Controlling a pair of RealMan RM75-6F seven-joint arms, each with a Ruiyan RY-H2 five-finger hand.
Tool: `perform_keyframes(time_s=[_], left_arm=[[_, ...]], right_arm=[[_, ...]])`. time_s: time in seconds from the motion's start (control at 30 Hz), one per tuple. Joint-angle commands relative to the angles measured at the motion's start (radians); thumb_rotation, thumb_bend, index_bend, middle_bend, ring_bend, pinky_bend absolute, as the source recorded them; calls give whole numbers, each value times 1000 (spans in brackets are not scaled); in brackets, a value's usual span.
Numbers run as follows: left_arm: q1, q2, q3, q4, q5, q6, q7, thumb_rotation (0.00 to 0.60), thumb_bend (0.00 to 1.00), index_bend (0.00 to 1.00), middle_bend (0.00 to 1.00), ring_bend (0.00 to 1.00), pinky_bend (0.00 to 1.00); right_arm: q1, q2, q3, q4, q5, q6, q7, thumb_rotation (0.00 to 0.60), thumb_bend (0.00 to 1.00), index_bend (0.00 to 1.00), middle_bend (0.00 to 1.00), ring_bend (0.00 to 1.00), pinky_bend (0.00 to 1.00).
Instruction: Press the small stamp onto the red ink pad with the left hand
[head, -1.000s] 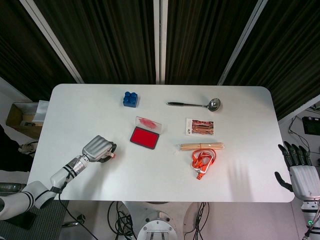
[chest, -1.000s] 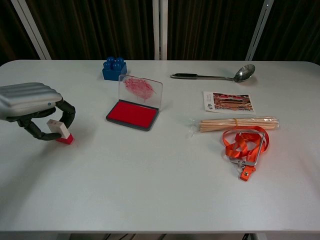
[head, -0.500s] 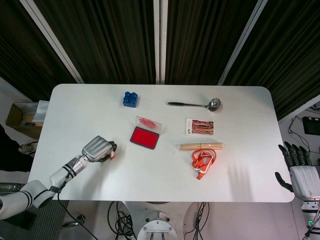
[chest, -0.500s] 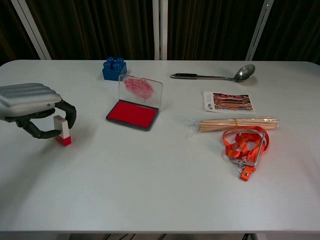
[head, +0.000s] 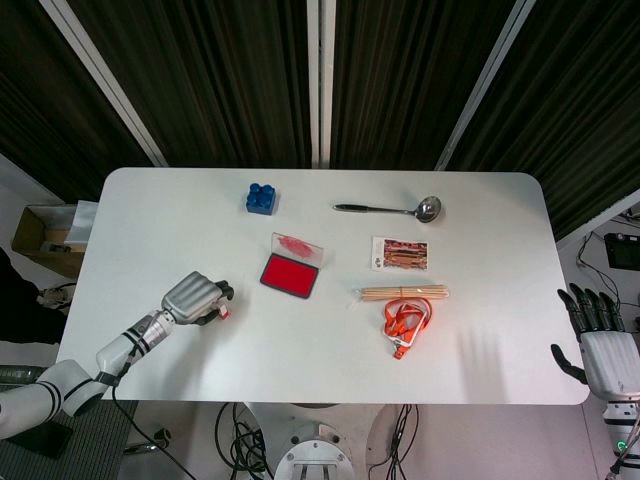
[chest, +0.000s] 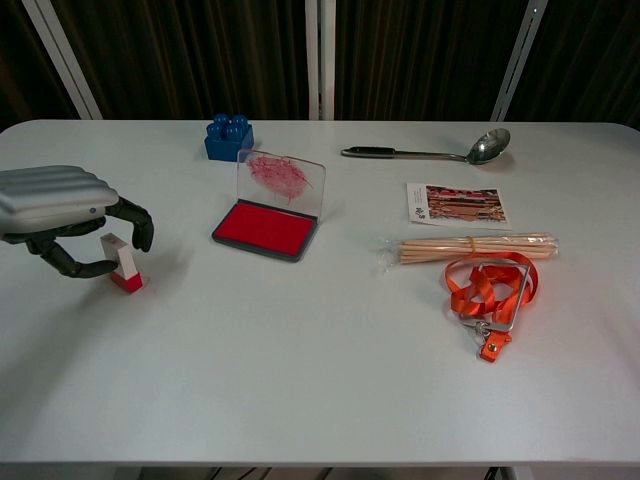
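The left hand (chest: 62, 215) curls around the small stamp (chest: 120, 261), standing on the table (chest: 300, 350) left of the open red ink pad (chest: 265, 229). Nothing sits between them. A blue block (chest: 229, 137) lies farther back. The right hand (head: 605, 350) is open, holding nothing.

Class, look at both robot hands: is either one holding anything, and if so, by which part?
The left hand curls around the small stamp, standing on the table; whether it grips its white upper body cannot be told. The right hand holds nothing.

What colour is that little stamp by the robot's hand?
The small stamp is white with a red base, clearest in the chest view.
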Motion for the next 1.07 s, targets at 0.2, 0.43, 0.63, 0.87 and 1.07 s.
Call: perform_keyframes(time_s=[0.2,0.43,0.63,0.87,1.07], left_arm=[[11,27,6,-28,-3,-3,17,600,373,355,348,871,1000],[32,63,13,-58,-2,17,38,600,351,322,333,867,1000],[115,151,-15,-125,-57,132,142,600,264,275,307,710,920],[284,233,-111,-183,-120,468,30,426,104,147,136,188,361],[378,221,-149,-82,-188,554,5,0,100,91,60,90,194]], right_arm=[[-1,1,0,-2,-1,1,-2,600,231,0,0,0,0],[-1,4,0,-7,-1,3,-4,600,231,0,0,0,0],[-2,9,1,-12,4,-1,1,600,230,0,0,0,0],[1,17,10,-25,20,-10,2,600,230,0,0,0,0],[7,-4,13,-19,29,-24,-10,600,230,0,0,0,0]])
